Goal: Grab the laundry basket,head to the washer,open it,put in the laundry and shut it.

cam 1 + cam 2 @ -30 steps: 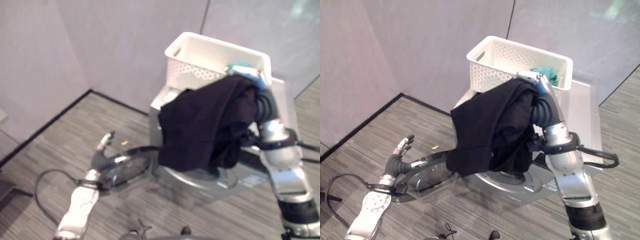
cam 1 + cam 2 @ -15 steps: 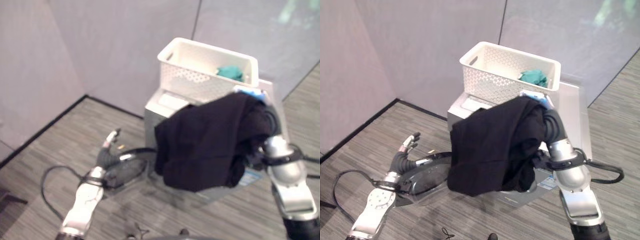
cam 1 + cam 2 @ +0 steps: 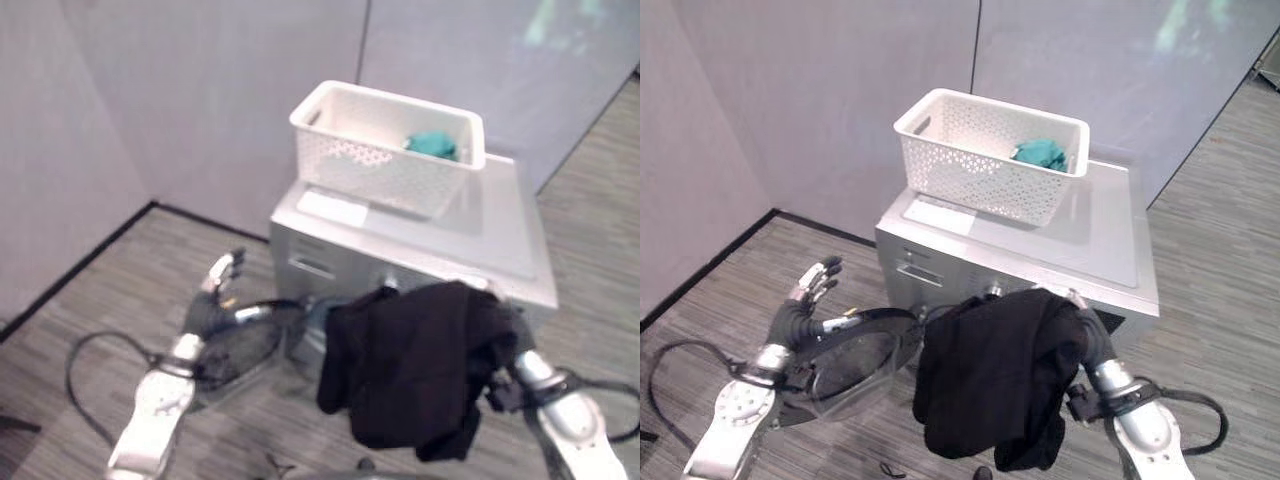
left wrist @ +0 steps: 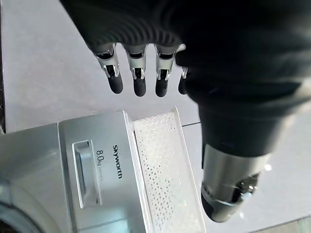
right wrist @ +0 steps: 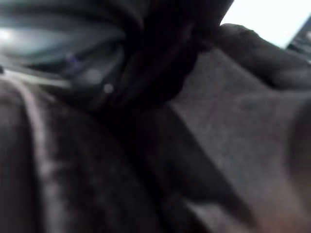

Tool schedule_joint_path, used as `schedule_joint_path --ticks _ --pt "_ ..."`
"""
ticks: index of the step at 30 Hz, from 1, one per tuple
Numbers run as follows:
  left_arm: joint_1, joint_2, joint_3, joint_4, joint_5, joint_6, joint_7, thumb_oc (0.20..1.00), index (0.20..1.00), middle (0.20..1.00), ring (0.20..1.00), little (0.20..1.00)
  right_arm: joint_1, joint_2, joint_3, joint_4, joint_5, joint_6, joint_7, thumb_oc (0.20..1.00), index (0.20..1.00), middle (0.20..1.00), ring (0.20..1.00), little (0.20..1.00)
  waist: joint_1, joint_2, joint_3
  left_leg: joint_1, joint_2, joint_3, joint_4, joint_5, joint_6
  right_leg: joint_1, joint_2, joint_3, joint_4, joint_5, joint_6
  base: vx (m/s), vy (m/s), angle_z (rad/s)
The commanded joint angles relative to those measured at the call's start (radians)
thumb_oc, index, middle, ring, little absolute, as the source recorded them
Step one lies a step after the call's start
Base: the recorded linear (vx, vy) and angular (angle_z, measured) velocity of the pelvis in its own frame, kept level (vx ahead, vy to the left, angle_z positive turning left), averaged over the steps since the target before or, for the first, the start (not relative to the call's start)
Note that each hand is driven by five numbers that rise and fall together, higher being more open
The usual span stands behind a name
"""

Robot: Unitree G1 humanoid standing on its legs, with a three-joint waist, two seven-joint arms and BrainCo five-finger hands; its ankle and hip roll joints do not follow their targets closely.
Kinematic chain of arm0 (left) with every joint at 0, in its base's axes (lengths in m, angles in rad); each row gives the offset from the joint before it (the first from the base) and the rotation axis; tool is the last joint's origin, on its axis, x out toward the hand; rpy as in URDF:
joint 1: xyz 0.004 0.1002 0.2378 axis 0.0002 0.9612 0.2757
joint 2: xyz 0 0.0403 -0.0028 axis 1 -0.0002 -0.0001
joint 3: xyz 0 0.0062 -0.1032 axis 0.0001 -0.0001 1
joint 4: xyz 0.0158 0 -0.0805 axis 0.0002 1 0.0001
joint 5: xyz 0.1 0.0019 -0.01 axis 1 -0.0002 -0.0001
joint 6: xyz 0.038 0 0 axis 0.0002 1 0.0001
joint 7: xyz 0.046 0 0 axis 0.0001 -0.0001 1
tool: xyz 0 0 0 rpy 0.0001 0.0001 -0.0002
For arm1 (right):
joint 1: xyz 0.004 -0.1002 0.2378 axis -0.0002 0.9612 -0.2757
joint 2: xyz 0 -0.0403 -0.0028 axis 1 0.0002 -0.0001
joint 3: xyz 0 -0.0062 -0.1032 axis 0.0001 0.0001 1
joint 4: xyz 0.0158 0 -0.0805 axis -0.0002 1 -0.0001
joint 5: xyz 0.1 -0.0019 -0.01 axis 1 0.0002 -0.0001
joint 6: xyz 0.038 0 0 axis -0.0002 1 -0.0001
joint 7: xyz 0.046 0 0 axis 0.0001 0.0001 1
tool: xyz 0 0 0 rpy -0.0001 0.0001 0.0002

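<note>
Black garment: draped over right hand, fingers hidden, state n/k; near washer front. Left hand: fingers straight, by open door. Basket atop washer. Risk: cloth snags on rim, drops to floor.

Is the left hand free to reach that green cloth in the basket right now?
Probably not easily: the left hand is open, low beside the open washer door, while the green cloth lies inside the white basket atop the washer.
</note>
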Motion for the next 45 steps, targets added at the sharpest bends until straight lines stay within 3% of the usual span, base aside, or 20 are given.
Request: schedule_joint_path --ticks 1,13,21,33,45 --pt "-0.001 0.075 0.053 -0.082 -0.042 -0.029 -0.059 1.0 1.0 1.0 1.0 1.0 -0.015 0.001 -0.01 -0.036 0.092 -0.025 0.033 0.2 0.2 0.2 0.2 0.2 -0.011 0.018 -0.003 -0.09 0.059 0.029 0.018 0.03 0.024 0.062 0.01 -0.042 0.046 -0.169 0.001 0.0 0.0 0.0" --pt "0.067 0.188 0.087 -0.214 -0.23 0.02 -0.167 1.0 1.0 1.0 1.0 1.0 0.067 0.015 0.04 0.09 0.102 0.025 0.087 0.2 0.2 0.2 0.2 0.2 -0.005 0.046 0.06 -0.129 0.048 0.007 0.026 0.03 0.021 0.029 0.002 -0.042 0.041 -0.163 0.001 0.0 0.006 0.04" --pt "-0.027 0.201 0.013 -0.161 -0.217 0.039 -0.174 1.0 1.0 1.0 1.0 1.0 0.038 0.034 0.066 0.162 0.035 0.036 0.064 0.2 0.2 0.2 0.2 0.2 -0.015 0.059 0.076 -0.152 0.033 0.004 0.017 0.03 0.023 -0.002 -0.008 -0.029 0.04 -0.158 0.004 0.0 0.008 0.0" --pt "-0.108 0.226 -0.034 -0.144 -0.138 0.135 -0.23 1.0 1.0 1.0 1.0 1.0 -0.057 0.056 0.098 0.238 -0.038 0.072 0.043 0.2 0.2 0.2 0.2 0.2 -0.023 0.062 0.099 -0.19 0.016 0.003 0.022 0.018 0.034 -0.05 -0.017 -0.013 0.041 -0.148 0.011 0.01 0.011 -0.01" --pt "-0.027 0.245 -0.084 -0.27 -0.458 0.157 -0.21 1.0 1.0 1.0 1.0 1.0 -0.177 0.101 0.187 0.355 -0.059 0.06 -0.034 0.2 0.2 0.2 0.2 0.2 0.012 0.098 0.128 -0.235 -0.009 -0.009 0.029 0.021 0.049 -0.088 -0.038 -0.035 0.047 -0.133 0.01 -0.01 0.009 0.02"
